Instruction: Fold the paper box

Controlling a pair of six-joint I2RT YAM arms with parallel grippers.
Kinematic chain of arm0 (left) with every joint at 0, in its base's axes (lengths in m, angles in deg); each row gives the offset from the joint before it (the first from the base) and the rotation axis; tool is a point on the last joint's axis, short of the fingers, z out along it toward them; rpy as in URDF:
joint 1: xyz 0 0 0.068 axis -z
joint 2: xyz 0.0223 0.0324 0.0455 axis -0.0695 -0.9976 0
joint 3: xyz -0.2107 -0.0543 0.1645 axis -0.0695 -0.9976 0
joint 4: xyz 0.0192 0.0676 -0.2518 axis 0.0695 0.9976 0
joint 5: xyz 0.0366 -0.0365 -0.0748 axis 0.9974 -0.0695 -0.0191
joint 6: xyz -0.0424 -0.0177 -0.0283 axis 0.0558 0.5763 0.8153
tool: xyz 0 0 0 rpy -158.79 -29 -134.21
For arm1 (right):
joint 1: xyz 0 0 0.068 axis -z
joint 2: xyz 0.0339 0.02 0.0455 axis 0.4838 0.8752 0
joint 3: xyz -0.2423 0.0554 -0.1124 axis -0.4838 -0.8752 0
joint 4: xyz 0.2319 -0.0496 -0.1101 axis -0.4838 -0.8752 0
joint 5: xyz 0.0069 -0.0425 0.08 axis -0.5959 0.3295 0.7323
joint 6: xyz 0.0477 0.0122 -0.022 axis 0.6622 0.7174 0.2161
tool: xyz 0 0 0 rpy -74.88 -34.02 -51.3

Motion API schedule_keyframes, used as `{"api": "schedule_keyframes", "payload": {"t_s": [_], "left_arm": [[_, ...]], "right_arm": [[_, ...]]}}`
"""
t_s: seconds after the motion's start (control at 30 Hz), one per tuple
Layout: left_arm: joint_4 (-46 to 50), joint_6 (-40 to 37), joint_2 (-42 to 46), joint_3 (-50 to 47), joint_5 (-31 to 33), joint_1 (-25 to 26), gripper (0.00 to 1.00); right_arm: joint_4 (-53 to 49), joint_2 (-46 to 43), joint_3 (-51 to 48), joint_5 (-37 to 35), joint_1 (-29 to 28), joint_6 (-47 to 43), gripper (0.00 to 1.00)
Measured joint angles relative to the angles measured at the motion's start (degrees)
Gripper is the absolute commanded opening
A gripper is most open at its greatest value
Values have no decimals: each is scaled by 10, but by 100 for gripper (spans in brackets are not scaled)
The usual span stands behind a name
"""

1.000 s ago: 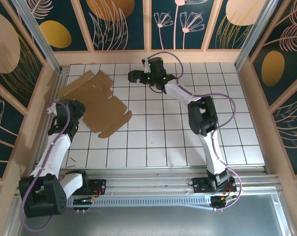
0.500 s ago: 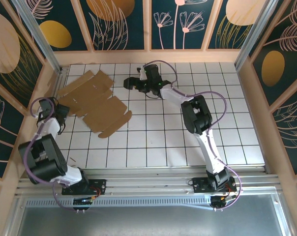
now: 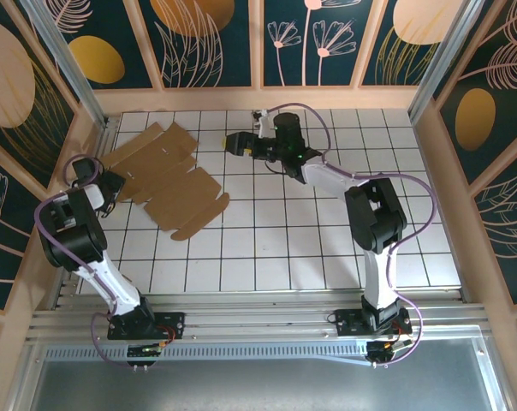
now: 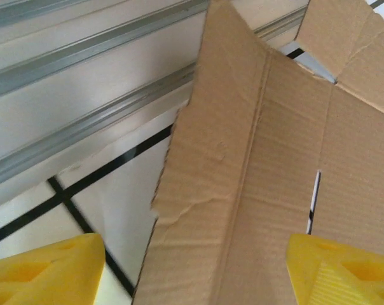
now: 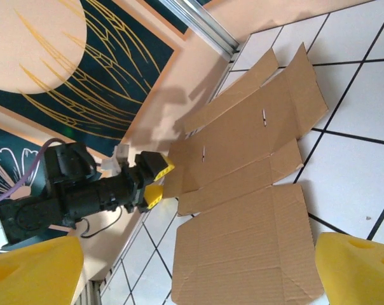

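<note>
End effector on the left (image 5: pixel 155 180) sits at the left edge of the paper box (image 3: pixel 169 184), jaws spread wide, the edge panel between its yellow fingertips (image 4: pixel 46 270) but not pinched. The right end effector (image 3: pixel 233 143) hangs just off the sheet's right side, likewise agape and empty. Box lies flat and unfolded at the far-left corner of the tiled counter (image 3: pixel 310 240), so this reads as the approach to a first grasp; next move likely calls for closing on that panel and sliding the sheet flat to the right while the right gripper stays clear.
</note>
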Motion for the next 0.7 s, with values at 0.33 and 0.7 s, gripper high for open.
{"api": "schedule_keyframes", "payload": {"t_s": [0.33, 0.7], "left_arm": [[0, -30, -49, 58, -27, 0, 44], [-76, -69, -55, 43, -218, 7, 0]], "right_arm": [[11, 0, -21, 11, 30, 18, 96], [10, -63, -63, 6, 36, 23, 96]]}}
